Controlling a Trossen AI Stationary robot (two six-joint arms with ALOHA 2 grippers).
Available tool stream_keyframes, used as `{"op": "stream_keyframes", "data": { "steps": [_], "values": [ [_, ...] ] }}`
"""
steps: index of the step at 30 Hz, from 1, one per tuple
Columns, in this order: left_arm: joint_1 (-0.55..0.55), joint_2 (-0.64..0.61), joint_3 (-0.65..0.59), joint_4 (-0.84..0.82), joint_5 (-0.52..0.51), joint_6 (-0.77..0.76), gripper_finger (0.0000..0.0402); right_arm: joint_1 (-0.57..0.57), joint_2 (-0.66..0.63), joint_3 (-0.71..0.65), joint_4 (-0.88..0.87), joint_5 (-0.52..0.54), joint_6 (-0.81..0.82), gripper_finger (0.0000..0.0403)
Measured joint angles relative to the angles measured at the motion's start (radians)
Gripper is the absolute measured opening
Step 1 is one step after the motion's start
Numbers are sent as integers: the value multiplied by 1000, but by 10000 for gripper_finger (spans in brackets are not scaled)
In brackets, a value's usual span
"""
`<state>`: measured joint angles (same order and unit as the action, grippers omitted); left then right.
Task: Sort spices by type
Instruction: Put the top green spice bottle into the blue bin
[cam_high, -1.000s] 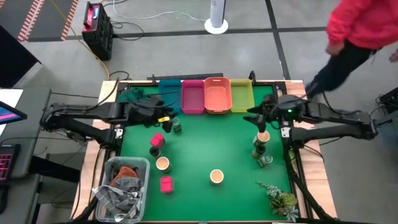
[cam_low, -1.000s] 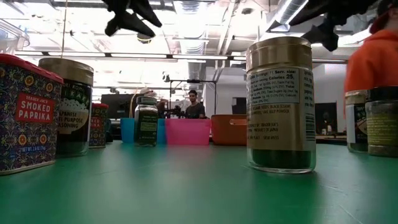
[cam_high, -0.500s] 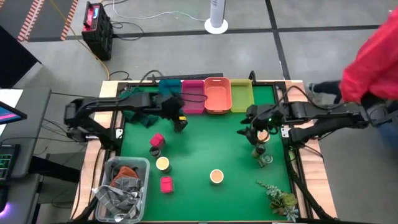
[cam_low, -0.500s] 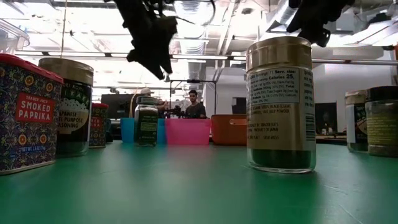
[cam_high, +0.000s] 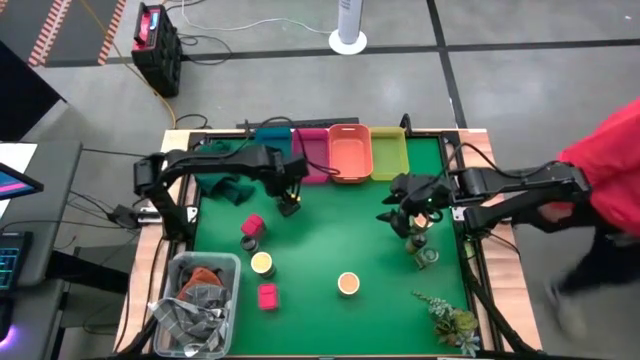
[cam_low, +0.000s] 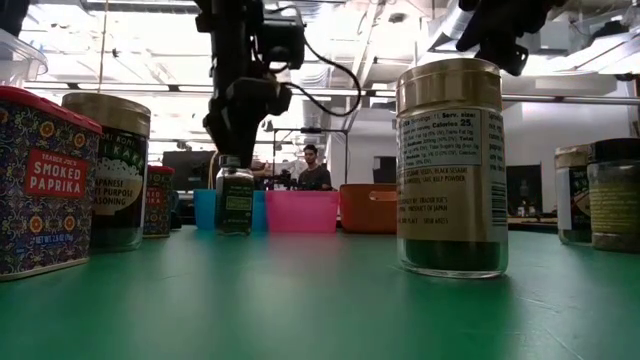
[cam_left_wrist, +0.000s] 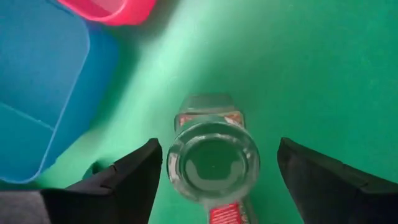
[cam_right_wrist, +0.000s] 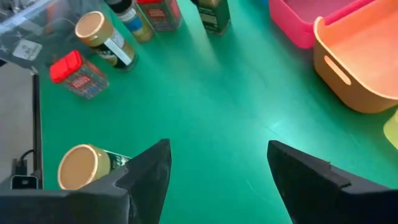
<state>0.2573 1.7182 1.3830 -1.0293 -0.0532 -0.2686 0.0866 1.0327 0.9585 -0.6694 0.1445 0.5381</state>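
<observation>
A glass jar with a dark lid stands upright on the green table in front of the blue bin. My left gripper hangs open just above it; in the left wrist view its fingers flank the jar without touching. In the low view the left gripper hovers over that jar. My right gripper is open in the air, left of three jars. More spices stand apart: pink boxes and tan-lidded jars.
Pink, orange and yellow bins line the far edge. A clear tub of cloths sits at the near left corner, a leafy sprig at the near right. A person in red stands by the right side.
My left gripper has turned and come down over the glass jar, fingers pointing down. My right gripper has shifted toward the table's left and near edge. The person in red has walked along the table's right side toward its near end.
</observation>
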Motion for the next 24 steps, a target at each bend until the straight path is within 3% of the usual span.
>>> {"op": "stream_keyframes", "data": {
  "steps": [6, 12, 19, 24],
  "values": [
    [-3, 38, 0, -12, 8, 6, 285, 12, 2, 0, 25, 43, 4, 291],
    [-1, 36, -6, -41, 32, 14, 195, 12, 2, 0, 26, 51, 4, 291],
    [0, 33, 9, -81, 111, 1, 193, 12, 1, 0, 28, 75, -5, 291],
    [3, 28, 144, -215, 152, 37, 193, 11, 1, 0, 33, 75, -15, 291]
  ]
}}
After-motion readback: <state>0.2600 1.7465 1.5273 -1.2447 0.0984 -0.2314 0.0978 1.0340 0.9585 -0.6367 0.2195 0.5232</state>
